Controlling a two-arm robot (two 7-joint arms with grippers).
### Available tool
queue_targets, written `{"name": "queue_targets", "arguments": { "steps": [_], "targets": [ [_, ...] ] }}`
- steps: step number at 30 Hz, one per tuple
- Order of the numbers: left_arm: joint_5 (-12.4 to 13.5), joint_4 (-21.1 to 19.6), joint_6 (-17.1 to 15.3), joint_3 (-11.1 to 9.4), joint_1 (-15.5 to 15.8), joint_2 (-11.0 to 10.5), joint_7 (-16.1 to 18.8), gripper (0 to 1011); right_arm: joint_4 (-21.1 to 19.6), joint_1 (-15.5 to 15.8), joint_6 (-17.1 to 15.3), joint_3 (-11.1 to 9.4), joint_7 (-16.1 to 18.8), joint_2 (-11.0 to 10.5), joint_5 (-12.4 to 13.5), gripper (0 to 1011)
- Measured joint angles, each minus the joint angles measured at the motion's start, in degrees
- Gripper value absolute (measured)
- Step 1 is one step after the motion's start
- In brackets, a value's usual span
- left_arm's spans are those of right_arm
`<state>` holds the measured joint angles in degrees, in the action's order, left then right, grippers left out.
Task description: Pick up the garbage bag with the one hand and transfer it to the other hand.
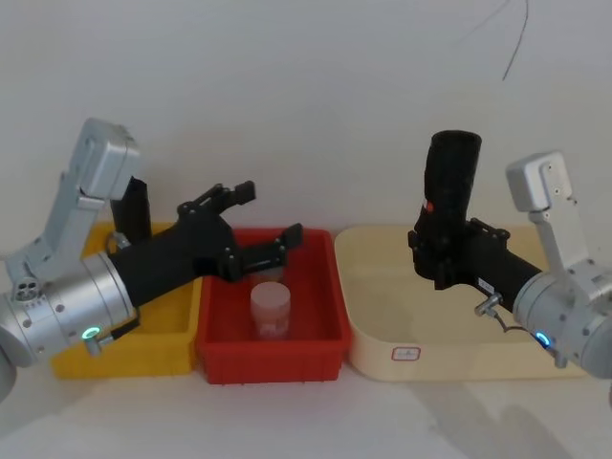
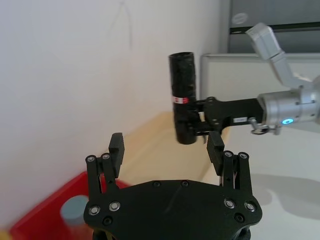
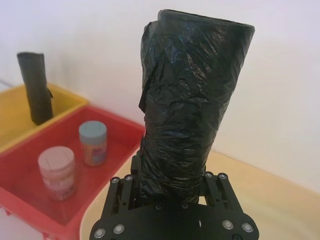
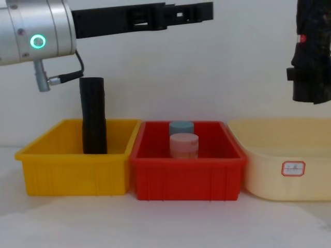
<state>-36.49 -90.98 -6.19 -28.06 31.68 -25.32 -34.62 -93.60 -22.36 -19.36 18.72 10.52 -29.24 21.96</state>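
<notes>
White wall (image 1: pixel 287 96), right gripper (image 1: pixel 427 252) clamped on red-dotted garbage bag (image 1: pixel 451 177), left gripper (image 1: pixel 268 212) spread apart above red bin (image 1: pixel 273 359).

Garbage bag (image 3: pixel 192 100) upright, clamped in right end effector (image 3: pixel 172 176), red bin (image 3: pixel 122 132) with two jars (image 3: pixel 57 172) beside

Your left arm (image 1: pixel 72 306) was a silver cylinder with a boxy grey link behind it and a green ring light (image 4: pixel 37 41). A thin black cable (image 4: pixel 76 66) looped to a metal plug beneath it. The left gripper (image 2: pixel 166 142) was black, with two long fingers on a flat plate dotted with silver screws (image 2: pixel 115 206). Your right arm (image 1: pixel 564 320) matched, with a blue ring light (image 1: pixel 542 338), and the right gripper (image 1: pixel 447 239) carried a small white label (image 2: pixel 240 119).
</notes>
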Motion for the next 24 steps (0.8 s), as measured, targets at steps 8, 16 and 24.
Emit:
{"name": "queue_targets", "arguments": {
  "steps": [8,16,24],
  "targets": [
    [2.4,-1.1,-0.3,0.9,-1.8,-0.4,6.0,1002,3.2,-2.4,-1.8,1.1,1.5,0.0,-1.0,596],
    [4.9,-1.9,-1.4,1.8,-3.4,-0.2,11.9,1001,4.9,-3.7,-2.5,1.6,2.4,0.1,-1.6,798],
    [7.8,-2.3,-2.8,2.6,-5.0,0.4,18.3,1002,5.9,-4.3,-2.9,1.9,2.9,0.1,-1.8,1001]
  ]
}}
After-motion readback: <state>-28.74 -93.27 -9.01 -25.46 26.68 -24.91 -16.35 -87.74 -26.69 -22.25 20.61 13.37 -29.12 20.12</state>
